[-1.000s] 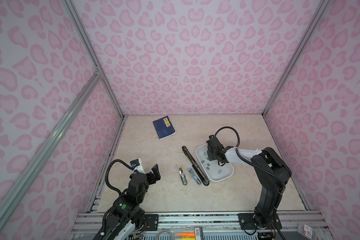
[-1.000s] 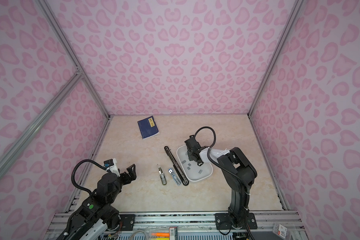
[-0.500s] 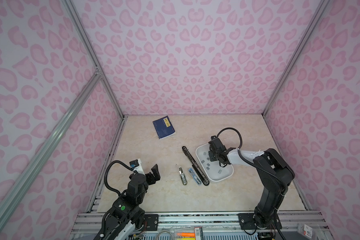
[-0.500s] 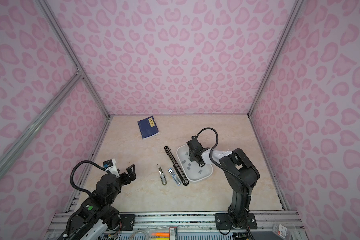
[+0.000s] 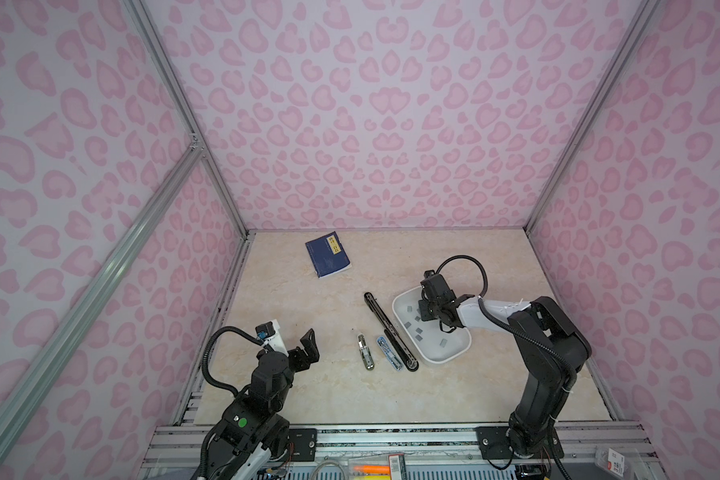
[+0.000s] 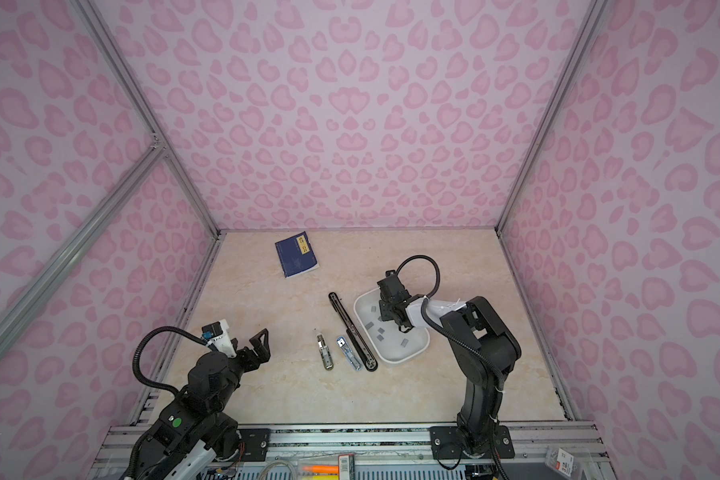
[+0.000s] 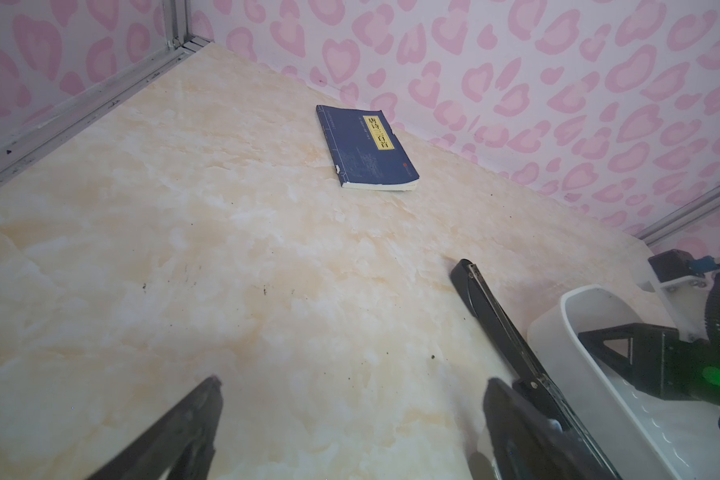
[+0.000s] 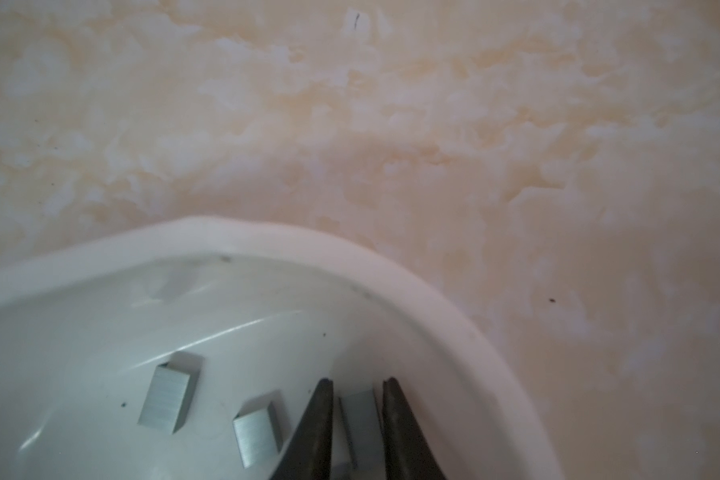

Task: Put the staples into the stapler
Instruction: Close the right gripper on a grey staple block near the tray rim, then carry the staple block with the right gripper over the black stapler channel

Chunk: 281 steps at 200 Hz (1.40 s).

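**Staples (image 8: 169, 392) in the white tray, one block between the right fingers**

Several small grey blocks of staples (image 5: 418, 332) (image 6: 381, 331) are seen scattered on the floor of a white tray (image 5: 447, 360) (image 6: 391, 358) (image 8: 292, 241). In the right wrist view two blocks lie just beside the right fingers (image 8: 316, 419), and a third lies between them, not yet gripped. The fingers stand close together, with little more than the width of that block left between. The lower part of the block and fingers is cut off by the frame edge. In both top views these fingertips are hidden under the wrist body, so this cannot be checked there.

The left fingers (image 7: 192, 428) (image 5: 308, 338) are spread wide with nothing between them, over bare surface (image 5: 308, 291) and well apart from the tray. Only their tips are shown in the left wrist view.

The black stapler (image 5: 387, 328) (image 6: 352, 330) (image 7: 495, 316), opened out flat, lies between the left fingers and the tray, just beside the tray rim. In the left wrist view its near end is covered by one left finger. Two small oblong pieces (image 5: 364, 352) (image 5: 389, 353) lie between the left fingers and the stapler, and they are too small to be identified. A blue book (image 5: 327, 254) (image 7: 366, 145) lies far beyond the left fingers, near the back wall.
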Tool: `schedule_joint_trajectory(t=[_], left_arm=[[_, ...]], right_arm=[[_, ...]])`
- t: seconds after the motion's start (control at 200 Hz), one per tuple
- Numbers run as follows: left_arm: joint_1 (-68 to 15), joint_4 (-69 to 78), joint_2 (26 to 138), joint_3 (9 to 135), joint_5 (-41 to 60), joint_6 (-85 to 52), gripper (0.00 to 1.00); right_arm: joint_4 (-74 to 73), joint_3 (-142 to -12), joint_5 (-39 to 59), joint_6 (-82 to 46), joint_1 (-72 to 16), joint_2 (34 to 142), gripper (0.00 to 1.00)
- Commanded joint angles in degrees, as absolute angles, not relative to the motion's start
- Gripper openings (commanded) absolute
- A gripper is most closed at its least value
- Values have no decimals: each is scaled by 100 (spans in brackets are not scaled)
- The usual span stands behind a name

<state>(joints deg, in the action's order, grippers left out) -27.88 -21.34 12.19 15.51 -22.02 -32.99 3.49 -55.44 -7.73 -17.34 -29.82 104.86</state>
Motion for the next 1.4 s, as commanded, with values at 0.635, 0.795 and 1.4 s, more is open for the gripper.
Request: schedule_joint_trajectory(t=[0.635,0.795,1.4], left_arm=[[-2788,-2076,1387,1526,-2065,-3265,99],[-2786,-2060,1449,1534,-2048,-3261,99],[-2788,-2071,1399,1523,-2048,-3261,100]], right_arm=[[853,-5551,-868,-1715,-3021,10038,18],[927,-5485,-993,-1679,-3097,9735,17],[196,-4102,-911,-1887,-4912,7729,16]])
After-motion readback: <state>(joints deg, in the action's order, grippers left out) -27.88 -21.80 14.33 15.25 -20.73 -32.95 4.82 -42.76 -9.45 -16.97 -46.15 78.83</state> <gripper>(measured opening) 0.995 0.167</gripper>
